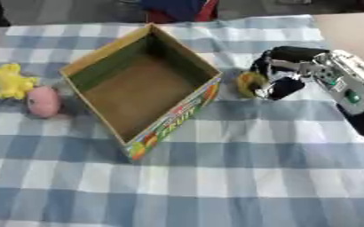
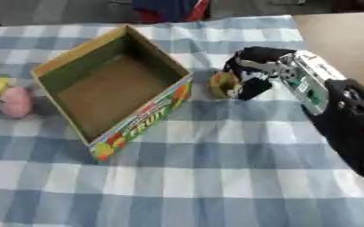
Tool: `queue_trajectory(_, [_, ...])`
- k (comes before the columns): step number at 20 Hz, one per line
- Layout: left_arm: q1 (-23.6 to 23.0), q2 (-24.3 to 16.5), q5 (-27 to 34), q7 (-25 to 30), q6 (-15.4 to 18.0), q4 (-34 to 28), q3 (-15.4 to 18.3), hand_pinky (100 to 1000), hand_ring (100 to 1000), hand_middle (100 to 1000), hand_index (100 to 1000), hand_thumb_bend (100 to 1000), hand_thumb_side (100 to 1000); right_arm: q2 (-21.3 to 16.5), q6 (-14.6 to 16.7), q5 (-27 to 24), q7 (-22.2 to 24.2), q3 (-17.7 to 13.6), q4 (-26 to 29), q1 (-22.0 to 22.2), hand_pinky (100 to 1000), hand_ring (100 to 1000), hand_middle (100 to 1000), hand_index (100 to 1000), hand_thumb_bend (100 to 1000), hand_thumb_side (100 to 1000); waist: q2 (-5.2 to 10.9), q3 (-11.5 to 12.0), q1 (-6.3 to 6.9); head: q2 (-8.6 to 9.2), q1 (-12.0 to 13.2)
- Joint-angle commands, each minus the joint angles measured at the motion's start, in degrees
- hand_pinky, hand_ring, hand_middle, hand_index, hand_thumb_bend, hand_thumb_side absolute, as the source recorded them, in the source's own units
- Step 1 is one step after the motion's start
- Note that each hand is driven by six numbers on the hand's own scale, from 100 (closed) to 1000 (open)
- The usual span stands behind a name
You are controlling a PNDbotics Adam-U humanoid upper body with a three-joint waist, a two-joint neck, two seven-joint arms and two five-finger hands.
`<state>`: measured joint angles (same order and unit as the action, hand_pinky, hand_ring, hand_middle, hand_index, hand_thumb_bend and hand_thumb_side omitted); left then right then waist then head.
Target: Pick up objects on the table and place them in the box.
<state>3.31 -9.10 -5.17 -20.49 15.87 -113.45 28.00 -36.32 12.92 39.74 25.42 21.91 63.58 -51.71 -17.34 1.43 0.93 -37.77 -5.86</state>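
An open cardboard box (image 1: 107, 51) with fruit print on its side lies empty at the middle left of the checked cloth. Just right of it, my right hand (image 1: 292, 66) reaches in from the right edge, fingers curled round a small yellow-green round object (image 1: 250, 83) that rests on or just above the cloth. A yellow soft toy (image 1: 10, 81) and a pink rounded toy (image 1: 44, 101) lie left of the box, touching each other. My left hand shows in neither view.
The blue and white checked cloth (image 1: 216, 177) stretches wide in front of the box. Bare tan tabletop (image 1: 348, 31) shows at the far right. My right forearm (image 2: 348, 119) runs along the right edge.
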Motion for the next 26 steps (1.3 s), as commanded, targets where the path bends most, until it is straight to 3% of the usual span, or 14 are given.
queue_trajectory(1, [0.29,-0.99,-0.17,0.1,0.02,-1.14,0.04,412,562,513,791,359,707,-1.05,-0.68,-0.25,-2.59,-0.36,1.17,-1.02,563,616,387,646,100,240,0.95,0.05,-0.04,0.6,-0.19])
queue_trajectory(8, [0.28,-1.04,-0.18,0.02,-0.05,-1.14,0.09,412,563,513,790,356,703,-2.16,-3.22,-4.8,-4.4,-1.46,6.27,-0.57,548,585,366,613,100,195,1.08,-0.07,-0.13,0.5,-0.2])
queue_trajectory(17, [0.18,-1.14,-0.18,-0.03,-0.12,-1.14,0.06,412,563,513,790,353,700,-2.59,-7.67,-9.58,-7.01,-3.79,14.47,-1.98,532,553,336,569,100,221,1.43,0.02,-0.19,0.28,-0.26])
queue_trajectory(21, [0.2,-1.37,-0.11,0.01,-0.12,-1.14,-0.1,412,564,514,791,354,702,-0.84,-8.71,-11.37,-7.23,-4.35,17.03,-4.44,535,547,329,559,100,247,1.68,0.17,-0.23,0.06,-0.37])
queue_trajectory(26, [0.26,-1.56,0.13,0.28,-0.08,-1.14,-0.45,413,565,515,791,352,702,4.34,-9.7,-12.57,-5.46,-3.44,17.4,-8.63,541,545,327,561,100,274,1.89,0.73,-0.27,-0.11,-1.02])
